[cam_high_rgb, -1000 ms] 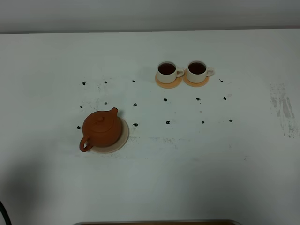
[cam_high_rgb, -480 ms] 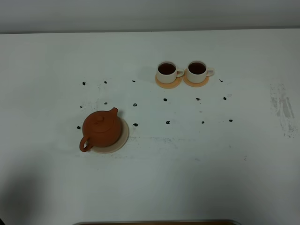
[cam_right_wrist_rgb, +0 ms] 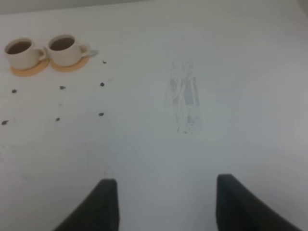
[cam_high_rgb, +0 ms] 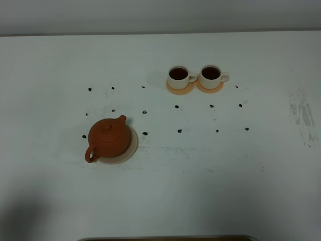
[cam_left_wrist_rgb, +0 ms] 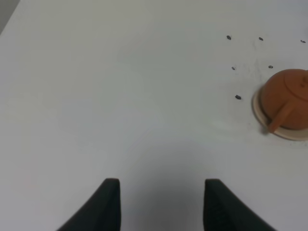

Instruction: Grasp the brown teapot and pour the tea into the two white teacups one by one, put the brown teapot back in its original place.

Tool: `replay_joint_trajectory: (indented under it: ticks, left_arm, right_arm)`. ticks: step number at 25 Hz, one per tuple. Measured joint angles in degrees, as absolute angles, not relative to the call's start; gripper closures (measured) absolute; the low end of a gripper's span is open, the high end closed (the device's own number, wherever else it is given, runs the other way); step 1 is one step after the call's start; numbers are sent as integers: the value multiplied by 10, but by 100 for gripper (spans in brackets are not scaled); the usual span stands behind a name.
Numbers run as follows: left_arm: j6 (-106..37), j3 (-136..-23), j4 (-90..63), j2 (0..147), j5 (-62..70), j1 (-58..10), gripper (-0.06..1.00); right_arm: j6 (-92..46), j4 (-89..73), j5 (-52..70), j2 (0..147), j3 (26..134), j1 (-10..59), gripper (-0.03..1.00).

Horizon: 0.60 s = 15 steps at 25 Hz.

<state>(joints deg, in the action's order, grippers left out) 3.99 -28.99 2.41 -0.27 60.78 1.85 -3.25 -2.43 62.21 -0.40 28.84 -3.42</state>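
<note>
Left gripper and right gripper both hang spread, empty, over bare counter. Brown teapot rests on its beige coaster at eight o'clock; both teacups, seemingly filled, stand at one o'clock.

Teapot on its coaster front-left; two teacups side by side behind, right.

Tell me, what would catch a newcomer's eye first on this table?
Probably the brown teapot, sitting on its pale round coaster at the left of the white table. Next, the two white teacups, both dark with tea, side by side on orange coasters farther back.
</note>
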Motion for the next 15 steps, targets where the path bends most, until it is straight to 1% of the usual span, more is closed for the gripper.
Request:
replay_joint_trajectory:
  ticks: [15]
  left_arm:
    - [35, -290, 22, -3, 608, 18, 52]
  right_arm:
    - [-32, -25, 622, -4, 288, -34, 49]
